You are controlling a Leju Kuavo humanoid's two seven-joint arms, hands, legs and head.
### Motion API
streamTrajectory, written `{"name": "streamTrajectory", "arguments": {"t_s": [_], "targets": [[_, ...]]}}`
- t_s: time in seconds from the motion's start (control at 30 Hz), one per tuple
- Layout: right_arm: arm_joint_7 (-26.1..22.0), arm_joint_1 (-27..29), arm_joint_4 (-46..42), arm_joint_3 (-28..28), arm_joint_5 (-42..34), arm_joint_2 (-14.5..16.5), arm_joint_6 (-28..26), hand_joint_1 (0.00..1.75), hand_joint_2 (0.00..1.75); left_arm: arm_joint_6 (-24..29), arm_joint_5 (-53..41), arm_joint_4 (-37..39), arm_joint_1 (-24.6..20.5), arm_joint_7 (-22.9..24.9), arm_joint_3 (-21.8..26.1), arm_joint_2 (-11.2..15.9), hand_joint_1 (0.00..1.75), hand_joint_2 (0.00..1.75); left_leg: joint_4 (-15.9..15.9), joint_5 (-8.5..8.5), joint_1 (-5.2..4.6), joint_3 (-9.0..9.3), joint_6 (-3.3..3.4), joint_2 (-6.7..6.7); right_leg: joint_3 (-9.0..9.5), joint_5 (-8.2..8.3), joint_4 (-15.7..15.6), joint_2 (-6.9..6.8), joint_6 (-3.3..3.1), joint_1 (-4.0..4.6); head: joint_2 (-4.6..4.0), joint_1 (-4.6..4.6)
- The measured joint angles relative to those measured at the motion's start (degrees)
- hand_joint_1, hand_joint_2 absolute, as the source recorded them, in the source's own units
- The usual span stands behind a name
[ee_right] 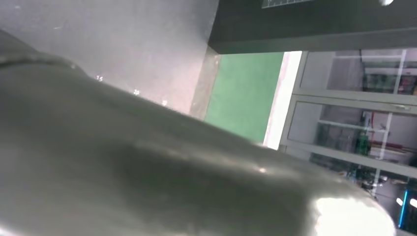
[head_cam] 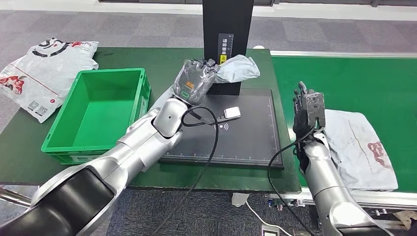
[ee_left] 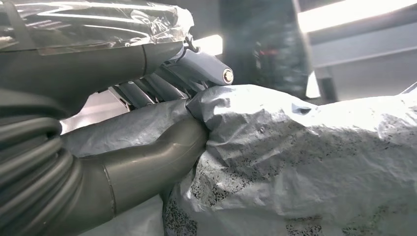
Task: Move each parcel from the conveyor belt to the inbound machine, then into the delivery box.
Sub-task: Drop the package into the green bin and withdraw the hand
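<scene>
My left hand (head_cam: 195, 79) is raised over the black scanner pad (head_cam: 246, 137) of the inbound machine and grips a crumpled grey parcel (head_cam: 237, 68) near the machine's black column (head_cam: 227, 34). In the left wrist view the thumb (ee_left: 147, 162) and fingers (ee_left: 196, 69) pinch the grey parcel (ee_left: 314, 162). My right hand (head_cam: 308, 110) stands upright at the edge of the green conveyor belt (head_cam: 354, 83), fingers straight, holding nothing. A white parcel with red print (head_cam: 361, 147) lies on the belt just right of it. The green delivery box (head_cam: 101, 110) stands empty to the left.
Another white printed bag (head_cam: 46, 71) lies beyond the box at the table's left end. Black cables (head_cam: 209, 147) hang from both wrists across the pad. A small white piece is attached to my left wrist, above the pad.
</scene>
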Motion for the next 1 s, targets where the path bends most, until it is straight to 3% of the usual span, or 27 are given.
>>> {"name": "streamTrajectory", "arguments": {"t_s": [0.1, 0.2, 0.37, 0.47, 0.7, 1.0], "targets": [[0.38, -0.44, 0.56, 0.0, 0.04, 0.26, -0.68, 0.0, 0.0, -0.37, -3.06, 0.69, -1.19, 8.63, 0.77, 1.99, 1.75, 1.75, 0.0, 0.01, 0.03, 0.0, -0.01, 0.01, -0.01, 0.0, 0.01, 0.01, 0.0, 0.03, 0.01, 0.0], [0.75, -0.34, 1.0, 0.0, 0.0, 0.2, -1.87, 0.0, 0.0, -1.61, -3.1, 2.35, -3.8, 16.05, -0.45, 5.7, 1.75, 1.75, 0.0, 0.04, 0.04, 0.0, -0.06, 0.13, -0.06, 0.02, 0.03, 0.12, -0.03, 0.04, -0.01, 0.0], [0.26, 1.41, 1.36, -0.02, -0.57, -0.83, -3.34, 0.0, 0.0, -1.85, -3.08, 4.86, -7.63, 14.51, -0.89, 12.79, 1.75, 1.75, 0.0, 0.06, 0.09, 0.01, -0.11, 0.28, -0.17, 0.04, 0.04, 0.27, -0.1, 0.09, 0.01, 0.0], [0.42, 3.83, 0.38, -0.82, -0.98, -1.75, -4.65, 0.0, 0.0, -2.41, -3.07, 5.85, -8.8, 13.31, -0.66, 14.87, 1.75, 1.75, 0.0, 0.08, 0.14, -0.02, -0.13, 0.08, -0.13, 0.0, 0.03, 0.07, -0.15, 0.13, 0.0, 0.0], [1.57, 10.06, -5.19, -4.05, -1.32, -3.04, -5.74, 0.0, 0.0, -7.33, -3.12, 7.36, -10.53, 13.41, -0.08, 16.08, 1.75, 1.75, 0.0, 0.02, 0.09, -0.1, -0.11, 0.02, -0.12, 0.0, -0.01, 0.06, -0.14, 0.09, 0.01, 0.0], [2.19, 12.22, -8.19, -5.76, -1.2, -3.62, -5.73, 0.0, 0.0, -8.95, -3.14, 8.42, -11.13, 13.99, -0.08, 16.92, 1.75, 1.75, 0.0, 0.05, 0.14, -0.08, -0.16, 0.08, -0.15, 0.0, 0.01, 0.09, -0.15, 0.14, 0.02, 0.0]]}}
